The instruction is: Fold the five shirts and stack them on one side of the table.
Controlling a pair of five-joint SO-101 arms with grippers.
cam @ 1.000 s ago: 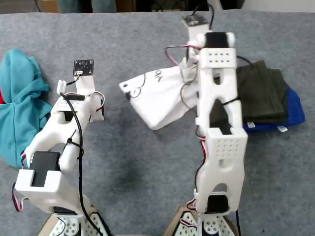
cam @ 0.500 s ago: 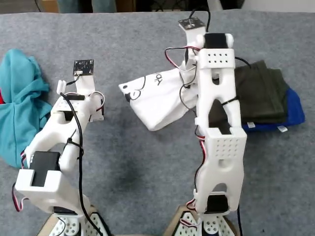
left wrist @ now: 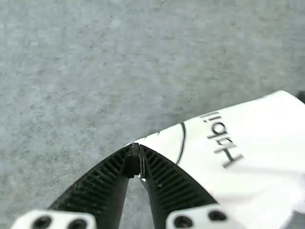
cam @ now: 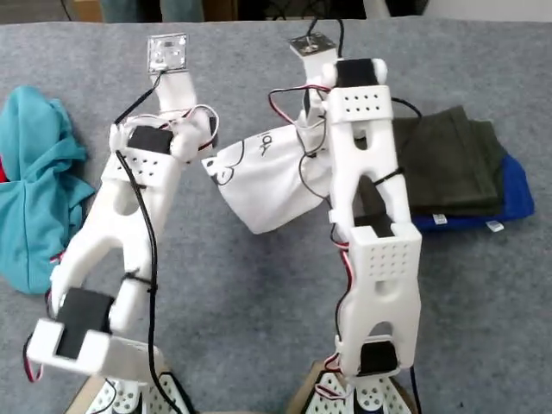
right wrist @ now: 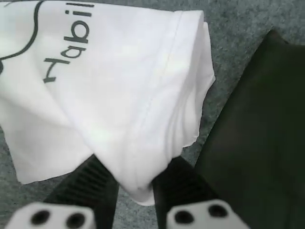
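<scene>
Now the left gripper [left wrist: 136, 162] is empty near a corner of the white shirt [left wrist: 228, 157], jaws closed tip to tip; the right gripper [right wrist: 136, 185] is clamping a thick folded edge of that shirt between its fingers, on the side nearest the dark shirt [right wrist: 257, 133]. In the high view the white shirt [cam: 267, 185] is spanning the gap between the two arms, around the middle of the table [cam: 259, 293] and toward its far side; I cannot tell whether its near edge is touching the cloth surface.

Just right of the right arm the dark shirt [cam: 448, 164] is lying folded on top of a folded blue shirt [cam: 516, 197], whose edge is showing along the right and near sides; that stack is sitting close to the table's right edge. At the left edge a teal shirt [cam: 34, 198] is lying crumpled, running out of frame, with a red scrap [cam: 3, 168] peeking out beside it.

Bare grey table is stretching across the far strip beyond the grippers, and across the near half between and beside the arms.

Counting: two grippers, only the right one gripping; one white shirt, one dark, one blue, one teal, one red scrap.
</scene>
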